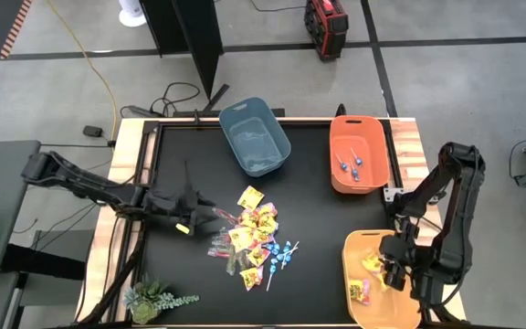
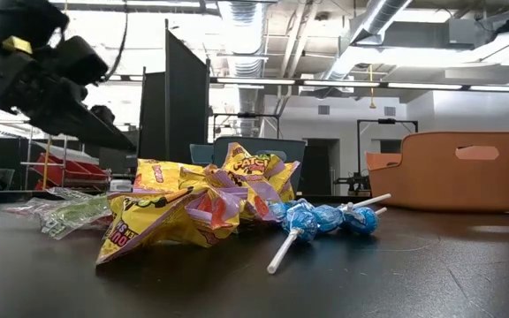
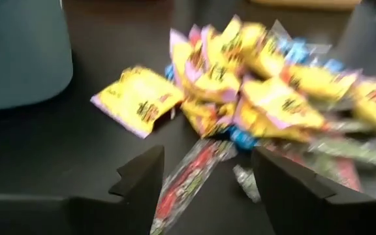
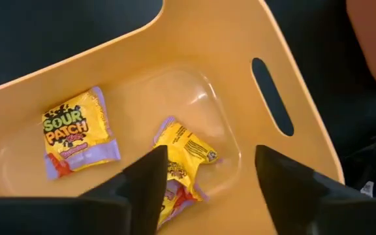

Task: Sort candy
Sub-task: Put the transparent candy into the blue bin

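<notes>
Yellow packets, blue lollipops, pinkish sticks making up candy pile [image 1: 256,242] at bench [image 1: 181,164] centre. Left gripper [image 1: 210,216], at 9 o'clock of pile, is hovering with fingers spread around slim pinkish stick [image 3: 189,177]. Risk: neighbouring yellow packets are overlapping stick, so closing could pinch two kinds at once or scatter pile. Right gripper [image 4: 204,189], fingers spread, is hanging over yellow bin [image 1: 359,260] at 4 o'clock, three packets [image 4: 77,140] lying inside; dipping lower could snag one.
</notes>
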Action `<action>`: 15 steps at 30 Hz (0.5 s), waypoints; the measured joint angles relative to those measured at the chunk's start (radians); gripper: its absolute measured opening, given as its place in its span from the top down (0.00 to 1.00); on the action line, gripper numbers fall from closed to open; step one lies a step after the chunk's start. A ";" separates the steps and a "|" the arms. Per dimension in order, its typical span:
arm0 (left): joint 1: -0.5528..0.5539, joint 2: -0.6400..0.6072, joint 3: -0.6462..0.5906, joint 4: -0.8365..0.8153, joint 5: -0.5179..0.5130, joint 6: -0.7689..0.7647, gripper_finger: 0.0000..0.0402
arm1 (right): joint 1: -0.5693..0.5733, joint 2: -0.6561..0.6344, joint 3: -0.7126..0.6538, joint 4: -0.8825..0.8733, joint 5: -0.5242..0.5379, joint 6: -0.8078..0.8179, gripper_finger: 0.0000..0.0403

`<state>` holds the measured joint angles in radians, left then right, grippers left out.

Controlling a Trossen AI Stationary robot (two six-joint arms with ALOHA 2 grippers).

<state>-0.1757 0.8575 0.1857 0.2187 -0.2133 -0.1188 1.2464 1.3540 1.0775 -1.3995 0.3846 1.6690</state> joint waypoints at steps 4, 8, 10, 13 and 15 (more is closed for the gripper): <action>0.000 0.134 0.165 -0.249 -0.049 0.028 0.42 | -0.022 0.000 0.000 -0.006 0.006 -0.019 0.35; 0.000 0.284 0.328 -0.481 -0.127 0.043 0.45 | -0.052 0.000 0.000 -0.005 0.011 -0.045 0.34; 0.004 0.353 0.386 -0.533 -0.132 0.074 0.45 | -0.065 0.000 0.000 0.003 0.030 -0.072 0.34; 0.021 0.453 0.448 -0.570 -0.122 0.116 0.45 | -0.086 0.000 0.000 0.029 0.076 -0.124 0.34; 0.039 0.513 0.478 -0.592 -0.106 0.134 0.45 | -0.100 0.000 0.000 0.053 0.103 -0.159 0.34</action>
<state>-0.1370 1.3705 0.6634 -0.3732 -0.3194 0.0154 1.1465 1.3540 1.0775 -1.3463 0.4872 1.5102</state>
